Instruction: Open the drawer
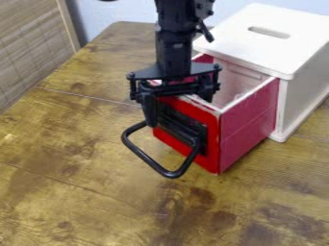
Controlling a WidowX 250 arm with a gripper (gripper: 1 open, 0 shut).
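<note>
Black gripper (pixel 176 113) pointing straight down from a dark arm (pixel 176 34), fingers (pixel 156 115) spread wide, the top edge of the drawer's red front between them, one finger outside the drawer and one inside. Directly behind and just right of the outer finger: red drawer (pixel 247 120), pulled well out of the white cabinet housing (pixel 290 60), pale pink inside showing behind the gripper's crossbar. Black plate (pixel 180 132) on the drawer's front right at the outer fingertip, partly covered by it; whether touching or just in front, cannot tell. Below and in front of the fingers: large black wire loop handle (pixel 156 160), hanging from the plate and tilted out toward the camera, its lower bar on or just above the tabletop. Handle's upper ends close under the fingertips, not clamped. Slot (pixel 268 33) in the housing's top well up and to the right of the fingers. Under everything, a worn wooden table (pixel 77 183), stained and scratched, stretching left and forward of the fingers. Far left of the fingers, beyond the table's edge, a woven panel (pixel 29 43) standing upright. Drawer's red side wall facing the camera to the right of the fingers, its bottom edge resting near the table surface.
</note>
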